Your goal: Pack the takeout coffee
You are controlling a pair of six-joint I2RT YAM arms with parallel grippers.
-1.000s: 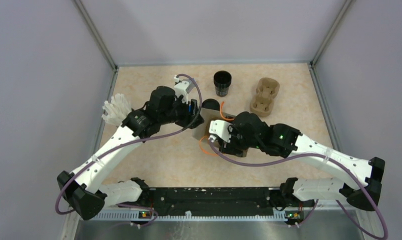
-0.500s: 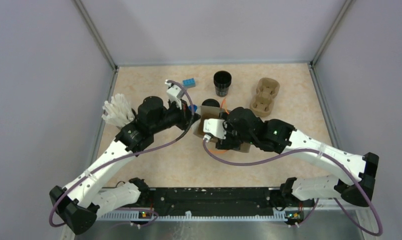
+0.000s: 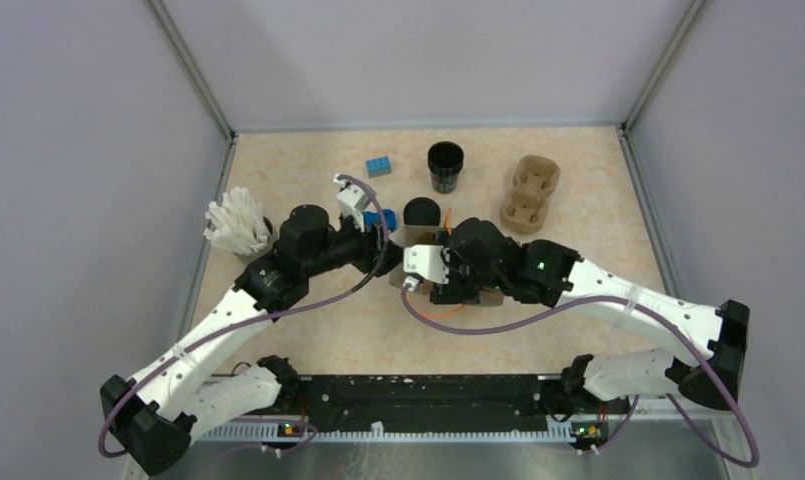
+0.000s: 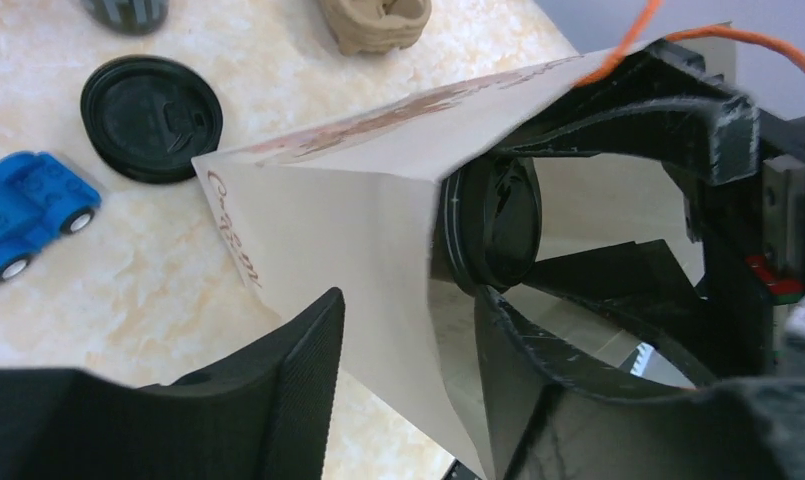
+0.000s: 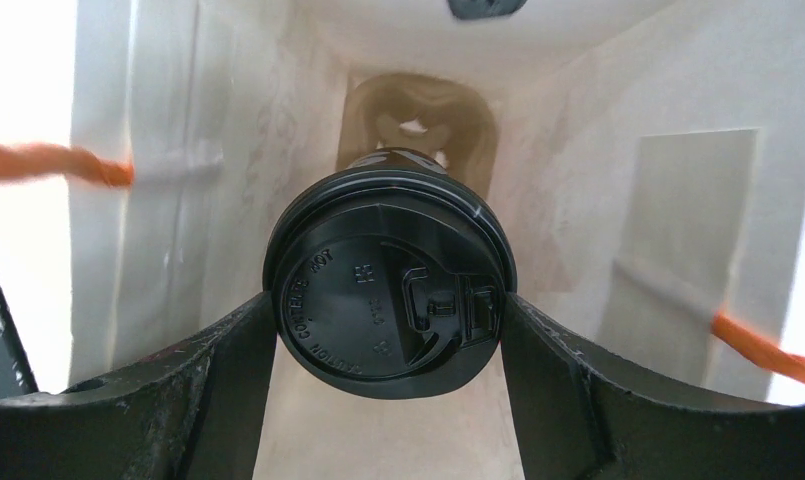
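A white paper bag (image 3: 410, 238) with orange handles stands at mid-table, its mouth up. My right gripper (image 5: 388, 305) is inside it, shut on the takeout coffee (image 5: 388, 290), a lidded black cup that also shows through the mouth in the left wrist view (image 4: 498, 225). My left gripper (image 4: 408, 300) stands open astride the bag's side wall (image 4: 378, 230), one finger outside and one inside, with a gap showing beside the paper. A second black cup (image 3: 445, 165) stands open at the back, and a loose black lid (image 3: 421, 212) lies flat near the bag.
A brown pulp carrier (image 3: 531, 192) sits at the back right. A blue brick (image 3: 379, 165) lies at the back and a blue toy car (image 4: 28, 215) beside the loose lid. A grey cup of white utensils (image 3: 236, 222) stands at the left edge.
My left arm shifted a little, uncovering the blue brick and the toy car. The right arm and the bag shifted a little left.
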